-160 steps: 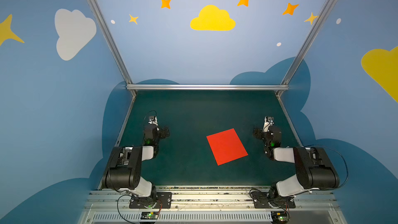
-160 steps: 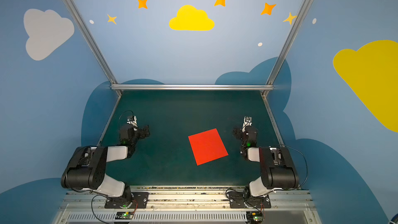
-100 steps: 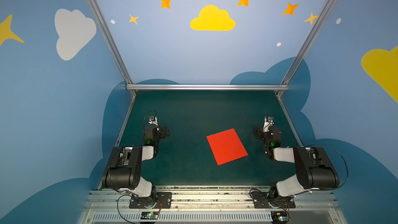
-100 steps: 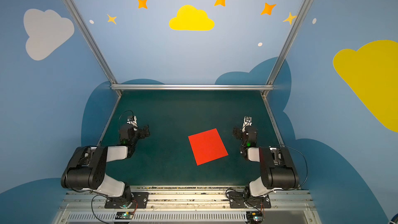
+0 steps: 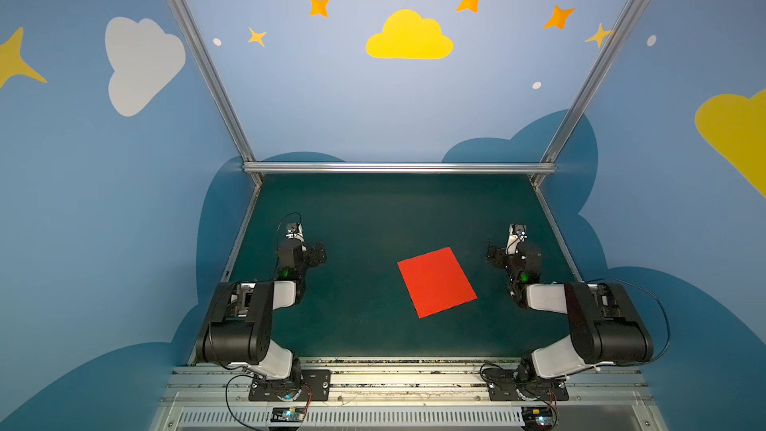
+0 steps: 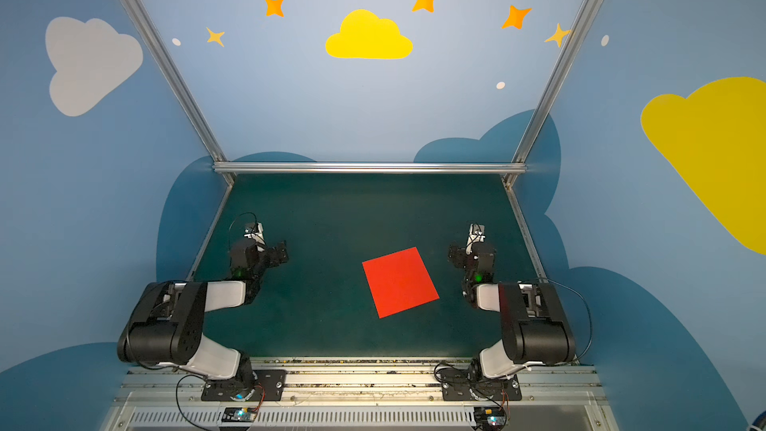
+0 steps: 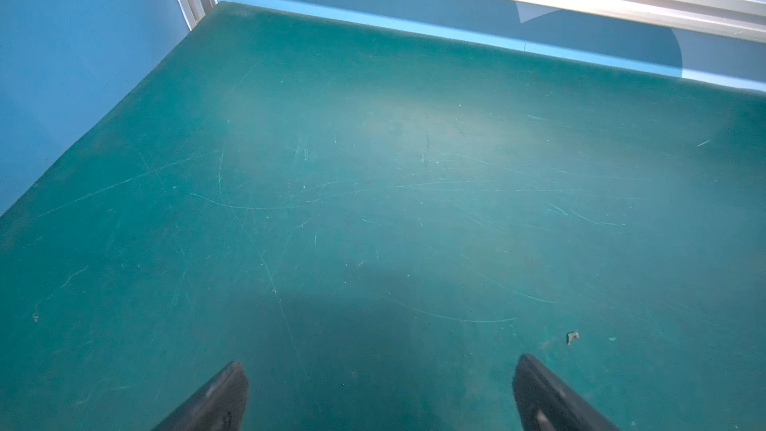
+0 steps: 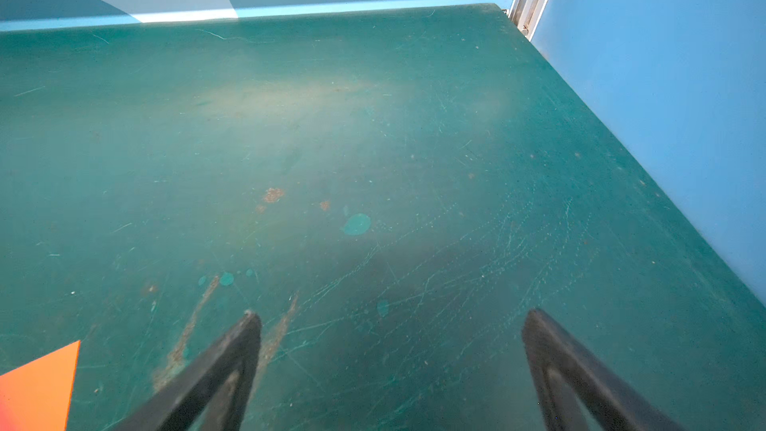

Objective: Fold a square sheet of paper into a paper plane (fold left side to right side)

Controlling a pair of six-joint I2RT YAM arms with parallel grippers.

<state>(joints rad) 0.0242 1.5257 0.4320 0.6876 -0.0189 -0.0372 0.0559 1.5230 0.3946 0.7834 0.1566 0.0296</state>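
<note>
Plainly, no fold is made yet, and the task stands at its very start. On the left of the green desk (image 5: 373, 209), the left end effector (image 5: 319, 252) hangs low near the left edge. Its two fingers are spread wide and hold nothing. Its wrist view shows only bare, scratched desk between the dark fingertips (image 7: 232, 387). It is well apart from the paper.

Right of the middle, the square sheet of paper (image 5: 437, 282) lies flat on the desk, bright red, with no crease to be seen. It sits at a slant, so its edges do not run parallel to the desk's edges. One corner points to the near side.

Further right, the right end effector (image 5: 494, 254) hovers near the sheet's far corner without touching it, likewise wide open and empty. In its wrist view a corner of the sheet shows beside one finger, clear of it.

The step in hand looks to be the approach for the first fold, left side over to right side. That move probably calls for the left arm to cross to the sheet's left edge and lift it, which is hard with thin paper lying flat. Meanwhile the right arm would pin the right side so the sheet does not slide. The slant may need allowing for, so that the edges meet squarely.
</note>
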